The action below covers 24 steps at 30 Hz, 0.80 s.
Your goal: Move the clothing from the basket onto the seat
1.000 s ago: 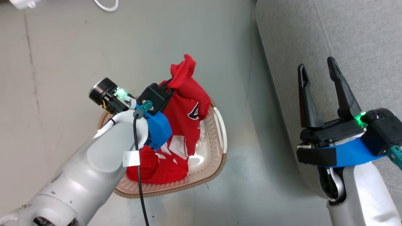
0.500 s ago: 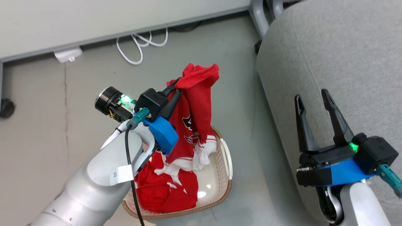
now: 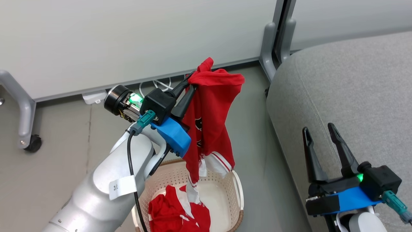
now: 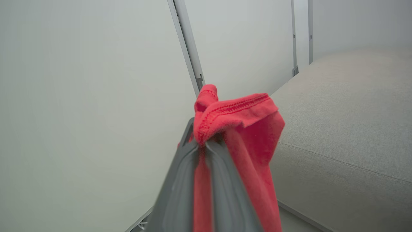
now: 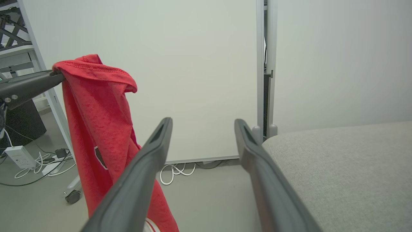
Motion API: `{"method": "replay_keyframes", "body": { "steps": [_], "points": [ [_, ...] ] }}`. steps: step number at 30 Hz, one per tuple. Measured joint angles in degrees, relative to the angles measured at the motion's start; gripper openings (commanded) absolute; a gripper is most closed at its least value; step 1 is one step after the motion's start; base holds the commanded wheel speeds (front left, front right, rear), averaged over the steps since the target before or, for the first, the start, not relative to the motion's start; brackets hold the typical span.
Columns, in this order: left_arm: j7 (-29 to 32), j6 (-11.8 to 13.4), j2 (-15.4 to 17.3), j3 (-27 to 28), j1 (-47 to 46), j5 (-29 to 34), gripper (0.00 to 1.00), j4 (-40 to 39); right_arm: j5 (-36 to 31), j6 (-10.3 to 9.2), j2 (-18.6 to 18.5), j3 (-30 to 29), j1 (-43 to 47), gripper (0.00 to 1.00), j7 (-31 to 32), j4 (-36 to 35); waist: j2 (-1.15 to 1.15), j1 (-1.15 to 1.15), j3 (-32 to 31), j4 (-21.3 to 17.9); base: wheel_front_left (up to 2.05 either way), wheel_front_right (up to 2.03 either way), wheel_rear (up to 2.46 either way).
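My left gripper [image 3: 192, 82] is shut on the top fold of a red jersey [image 3: 210, 119] with a dark emblem, which hangs down above the cream basket [image 3: 237, 190]. Its white-trimmed lower end dangles inside the basket rim. In the left wrist view the red jersey [image 4: 225, 129] is pinched between the dark fingers [image 4: 180, 180]. A second red garment [image 3: 173, 211] lies crumpled in the basket. The grey seat [image 3: 347, 96] is to the right. My right gripper [image 3: 318, 137] is open over the seat's front edge, holding nothing. From the right wrist the jersey [image 5: 103, 129] hangs at left.
A pale partition wall [image 3: 128, 38] stands behind, with a grey post [image 3: 276, 35] by the seat's corner. A caster leg [image 3: 27, 129] stands at the left. White cables [image 5: 173, 170] lie on the floor at the wall's foot.
My left gripper has lifted the jersey higher, pulling most of it out of the basket. The head camera has tilted up, so the wall now shows and the basket sits lower.
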Motion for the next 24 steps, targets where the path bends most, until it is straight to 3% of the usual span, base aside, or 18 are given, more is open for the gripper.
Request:
{"method": "replay_keyframes", "body": {
  "steps": [17, 24],
  "points": [
    [0.01, 0.07, -0.34, 0.25, 0.86, -0.55, 0.00, -2.93, 0.21, 0.00, 0.00, -0.52, 2.79, 1.00, 0.00, 0.05, 0.00, 0.01, -3.12, 1.72, 0.00, 0.00, 0.00],
    [0.01, 0.53, -0.59, 0.24, 0.65, -0.78, 0.00, -3.71, -0.65, 0.00, -0.63, 3.46, 0.93, 1.00, 0.00, 0.86, 0.00, 0.01, -2.00, 2.34, 0.00, 0.00, 0.00]
  ]
}}
